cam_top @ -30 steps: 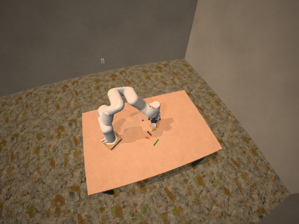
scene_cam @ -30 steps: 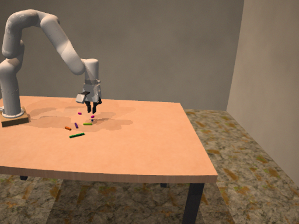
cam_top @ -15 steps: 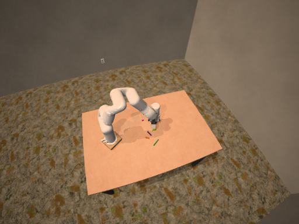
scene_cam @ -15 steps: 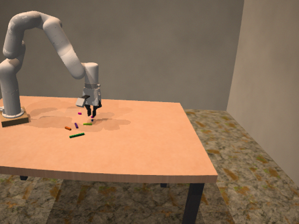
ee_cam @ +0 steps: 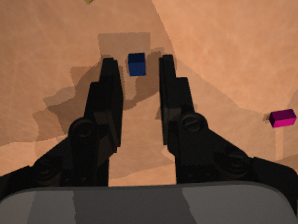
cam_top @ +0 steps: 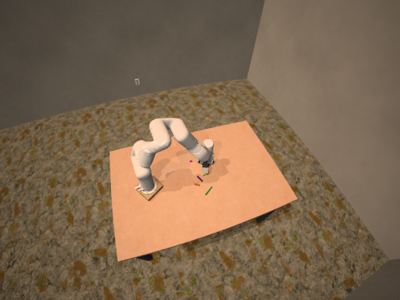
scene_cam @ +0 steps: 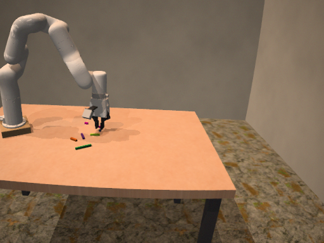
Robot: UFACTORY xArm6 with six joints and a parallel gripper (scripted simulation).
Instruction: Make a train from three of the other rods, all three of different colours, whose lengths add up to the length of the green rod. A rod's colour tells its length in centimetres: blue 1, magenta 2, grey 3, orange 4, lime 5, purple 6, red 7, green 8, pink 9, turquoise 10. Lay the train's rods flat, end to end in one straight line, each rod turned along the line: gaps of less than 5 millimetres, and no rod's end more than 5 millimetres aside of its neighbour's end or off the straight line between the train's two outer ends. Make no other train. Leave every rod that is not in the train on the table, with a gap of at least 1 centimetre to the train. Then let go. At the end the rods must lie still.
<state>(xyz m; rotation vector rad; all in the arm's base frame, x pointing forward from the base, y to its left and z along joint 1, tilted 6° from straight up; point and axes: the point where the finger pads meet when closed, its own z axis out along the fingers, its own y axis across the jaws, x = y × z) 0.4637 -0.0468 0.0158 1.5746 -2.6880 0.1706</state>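
Grey walls meet at a corner behind a salmon-coloured table (scene_cam: 177, 164) that stands on dark legs over a mottled stone-patterned floor (scene_cam: 269, 190).

End effector (ee_cam: 139, 63): the two black fingers stand partly open, at a narrow gap, pointing straight down at the table. Nothing is gripped. In the wrist view the blue rod (ee_cam: 137, 64) lies on the table just ahead of the fingertips, in line with the gap; whether the tips flank it or stop just short cannot be told. Whether the fingertips touch the table cannot be told either; in the exterior view they are very close to it.

Arm (scene_cam: 68, 54): white, rising from a wooden base plate (scene_cam: 6, 133) near the left edge of the table, arched high, then dropping through a vertical wrist to the end effector (scene_cam: 99, 127), which sits near the middle of the table, slightly toward the far edge, well away from the near and right edges.

Rods, all flat on the table:
- lime rod (scene_cam: 94, 134) just beside the fingertips, toward the near edge; also at the top of the wrist view.
- purple rod (scene_cam: 82, 136) and orange rod (scene_cam: 73, 139) further toward the left edge.
- green rod (scene_cam: 83, 147) nearest the near edge of the group, apart from the others.
- magenta rod (scene_cam: 86, 123) on the far side, near the end effector.

No two rods touch.
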